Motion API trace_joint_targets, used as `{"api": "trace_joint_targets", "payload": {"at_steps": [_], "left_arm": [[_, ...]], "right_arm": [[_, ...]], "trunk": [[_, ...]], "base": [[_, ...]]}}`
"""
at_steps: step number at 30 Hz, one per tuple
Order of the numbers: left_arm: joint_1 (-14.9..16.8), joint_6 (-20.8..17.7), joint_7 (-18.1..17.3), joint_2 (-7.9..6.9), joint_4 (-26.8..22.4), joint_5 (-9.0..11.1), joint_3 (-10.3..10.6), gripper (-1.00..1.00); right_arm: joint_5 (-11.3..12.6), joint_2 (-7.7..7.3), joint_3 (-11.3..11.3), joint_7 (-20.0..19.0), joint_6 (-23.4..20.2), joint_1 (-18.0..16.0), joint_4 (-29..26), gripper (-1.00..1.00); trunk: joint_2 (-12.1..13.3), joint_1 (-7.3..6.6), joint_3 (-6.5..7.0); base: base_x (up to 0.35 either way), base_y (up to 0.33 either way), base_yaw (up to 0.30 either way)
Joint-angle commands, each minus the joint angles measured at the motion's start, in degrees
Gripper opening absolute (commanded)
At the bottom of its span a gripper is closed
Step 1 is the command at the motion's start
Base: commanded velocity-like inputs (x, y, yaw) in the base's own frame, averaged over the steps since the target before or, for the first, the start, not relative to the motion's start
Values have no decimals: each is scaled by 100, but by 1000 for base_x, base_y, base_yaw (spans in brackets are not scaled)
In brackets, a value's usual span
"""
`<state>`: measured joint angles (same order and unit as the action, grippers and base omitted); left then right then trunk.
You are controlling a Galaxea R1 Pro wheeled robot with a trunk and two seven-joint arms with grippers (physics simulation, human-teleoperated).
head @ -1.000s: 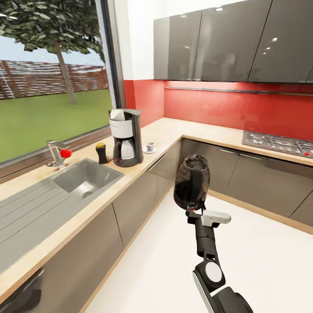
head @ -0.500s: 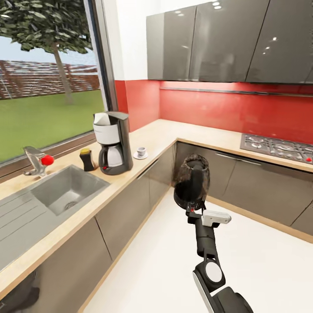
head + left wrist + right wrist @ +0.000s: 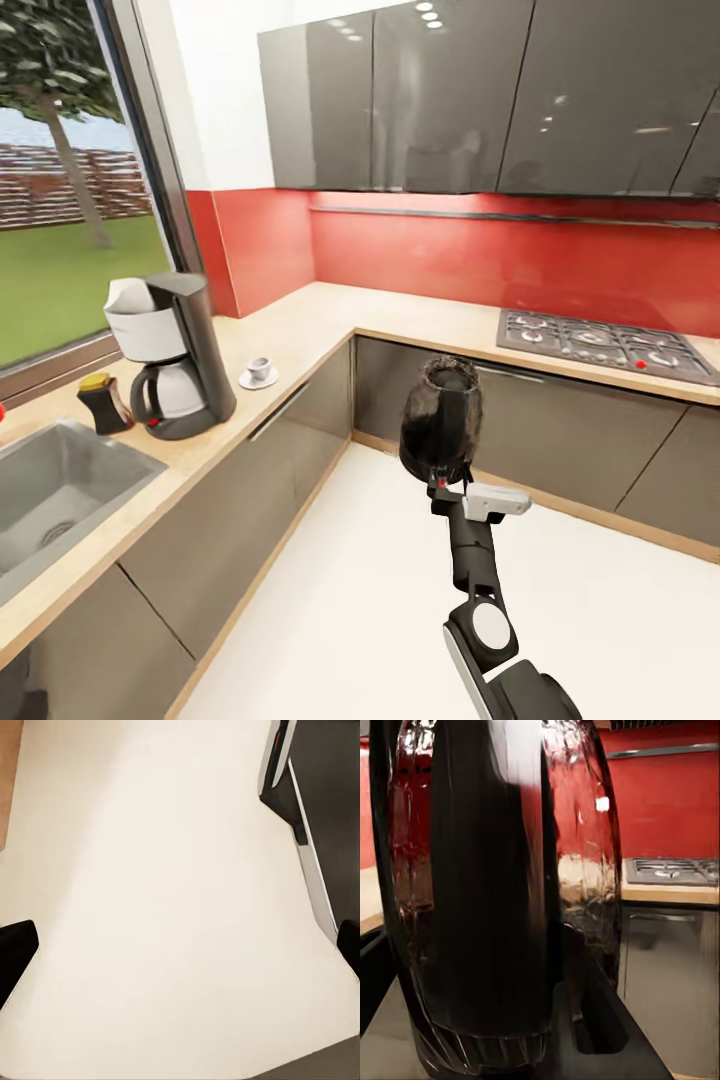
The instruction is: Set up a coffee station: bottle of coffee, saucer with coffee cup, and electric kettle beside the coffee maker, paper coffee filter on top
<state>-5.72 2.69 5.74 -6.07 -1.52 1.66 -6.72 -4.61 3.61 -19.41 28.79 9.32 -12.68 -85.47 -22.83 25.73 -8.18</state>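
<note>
Kitchen corner, red backsplash. Electric kettle clamped in right claw, aloft over floor, well apart from coffee maker on bench. Left claw apart, empty. Risk: top-heavy kettle tilting in grip, or clipping cup on saucer beside coffee maker.

We are looking at home kitchen: long light wood-grain L-shaped worktop over grey cabinets, inset grey steel sink, grey gas hob, glossy red backsplash, tall dark grey drip coffee machine standing by garden window.
</note>
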Motion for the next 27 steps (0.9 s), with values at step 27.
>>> {"api": "trace_joint_targets", "payload": {"at_steps": [27], "left_arm": [[-4, 21, 1, 1, -15, 18, -27, 100]], "right_arm": [[-84, -44, 8, 48, 26, 11, 20, -100]], "trunk": [[-10, 6, -1]], "base": [[282, -210, -12]]}}
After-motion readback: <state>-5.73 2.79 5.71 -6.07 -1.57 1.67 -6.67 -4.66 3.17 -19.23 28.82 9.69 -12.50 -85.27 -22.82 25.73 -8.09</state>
